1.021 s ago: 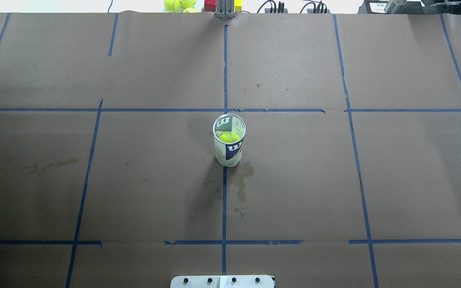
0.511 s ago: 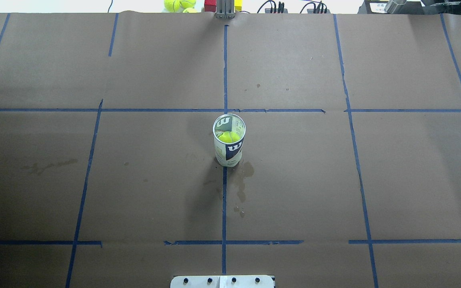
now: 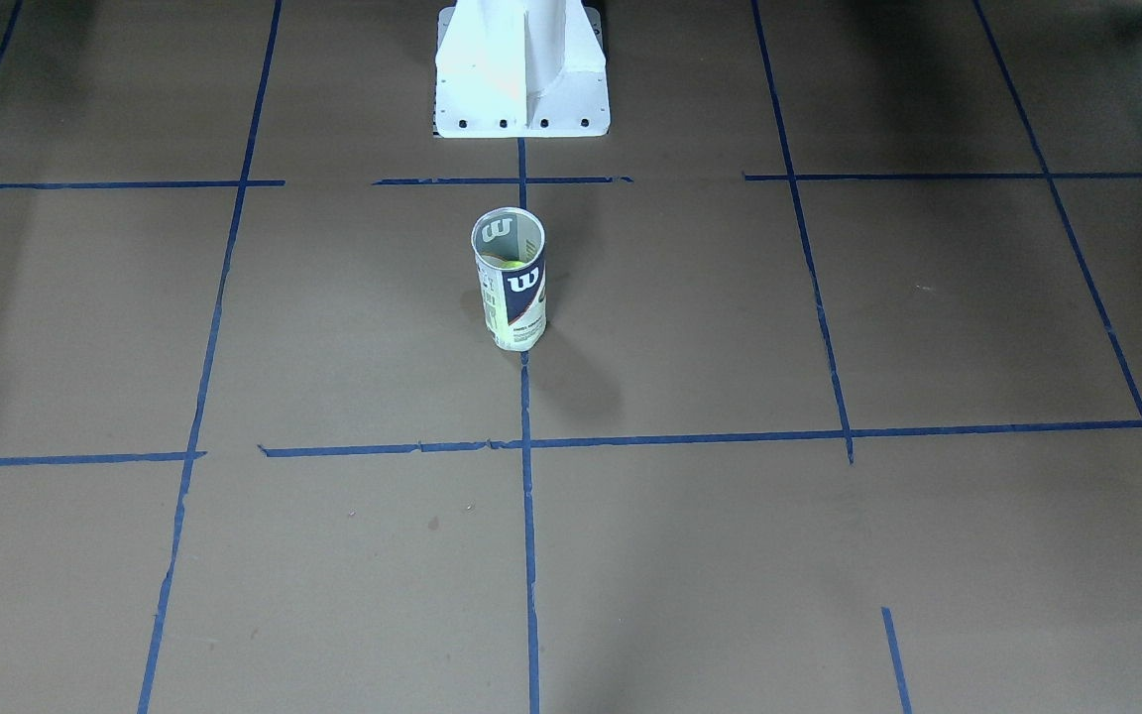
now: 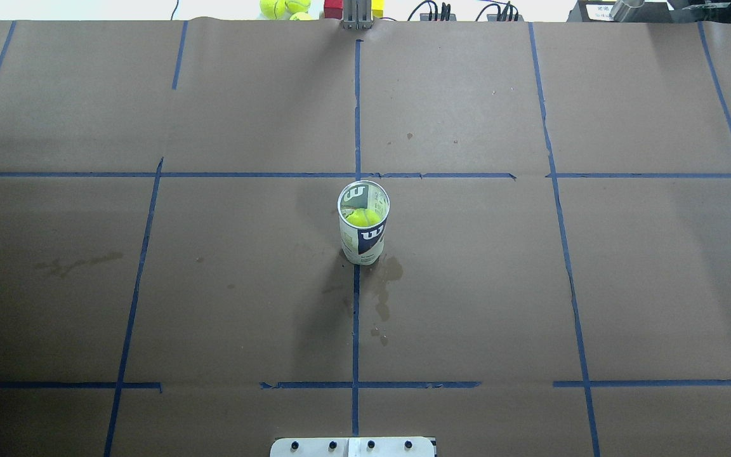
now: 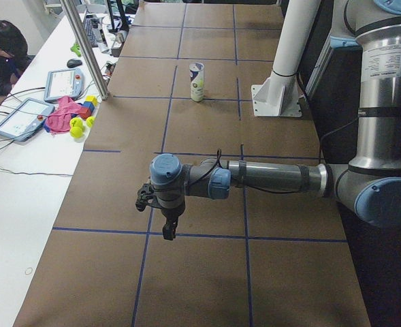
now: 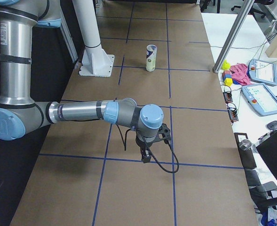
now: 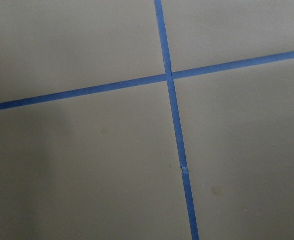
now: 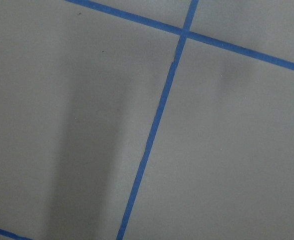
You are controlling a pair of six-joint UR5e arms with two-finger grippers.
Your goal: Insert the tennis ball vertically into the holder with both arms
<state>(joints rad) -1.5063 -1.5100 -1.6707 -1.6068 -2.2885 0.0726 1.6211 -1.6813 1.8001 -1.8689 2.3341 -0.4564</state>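
Shows the can (image 4: 363,222) upright and open-topped on the middle tape line (image 4: 356,330) of the brown-papered table (image 4: 480,285), near the white pedestal (image 3: 521,69), with a yellow ball (image 4: 363,218) inside, below the rim. Shows the left gripper (image 5: 167,234) pointing down over a tape line towards the table's left end, well apart from the can. Shows the right gripper (image 6: 146,158) pointing down likewise towards the opposite end, also well apart from the can. Cannot tell whether either gripper's fingers are apart or together. Shows, from both wrists, brown paper and crossing tape.
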